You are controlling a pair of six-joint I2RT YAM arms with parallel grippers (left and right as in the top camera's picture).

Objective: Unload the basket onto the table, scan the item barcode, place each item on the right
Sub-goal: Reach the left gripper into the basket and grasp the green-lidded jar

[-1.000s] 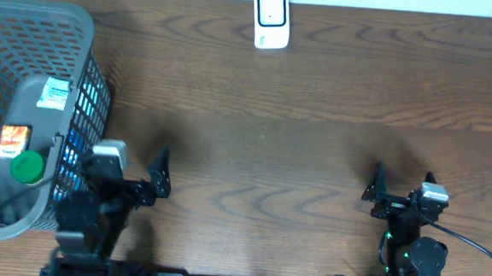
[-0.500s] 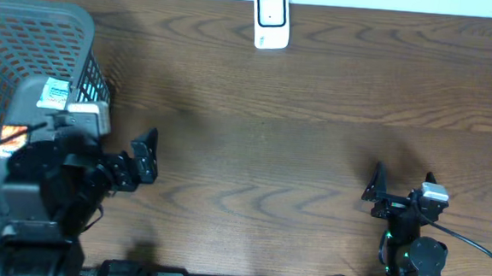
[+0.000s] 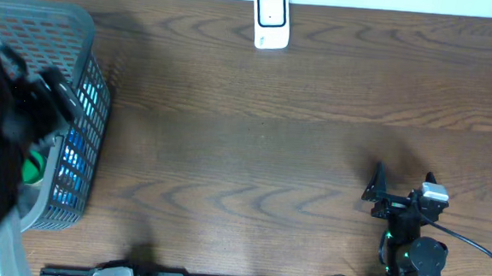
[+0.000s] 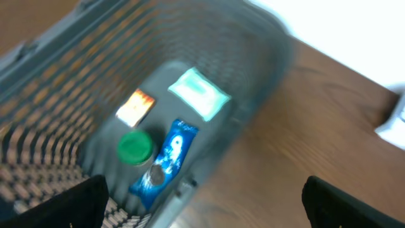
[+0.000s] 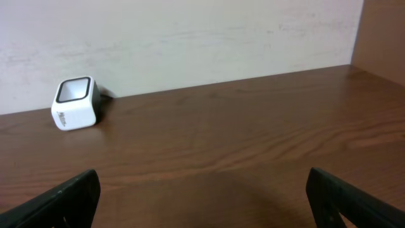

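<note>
Overhead first: the grey mesh basket point(image 3: 91, 86) sits at the far left of the wooden table point(image 3: 270, 157). The left arm point(image 3: 2, 140) hangs right over it as one big dark smear, so from up here we can't make out the left gripper's fingers at all. Under the smear we catch a bit of a green lid point(image 3: 30, 169), and a blue packet point(image 3: 72, 157) shows through the basket's wall. The little white scanner point(image 3: 271, 20) stands at the far edge of the table, about mid-width and well apart from the basket. The right gripper point(image 3: 378, 194) is on the right side near the front edge, over bare wood.

Left wrist view: it's a bit blurry, but we're looking down into the basket point(image 4: 57, 69). The left gripper point(image 4: 202, 206) is spread wide, with one dark fingertip in each bottom corner and nothing between them. The items all lie on the basket's floor. The green lid point(image 4: 136, 147) is just beside the blue packet point(image 4: 169, 158), an orange and white packet point(image 4: 135, 107) lies further back, and a pale green packet point(image 4: 198, 94) is next to that one. It's too blurry for us to read any barcode.

Right wrist view: the right gripper point(image 5: 202, 206) is spread wide too, gripping nothing, with its fingertips in the bottom corners. Beyond it we see the table point(image 5: 240, 133) and the scanner point(image 5: 74, 102) at the left, close to the pale wall point(image 5: 209, 38).
</note>
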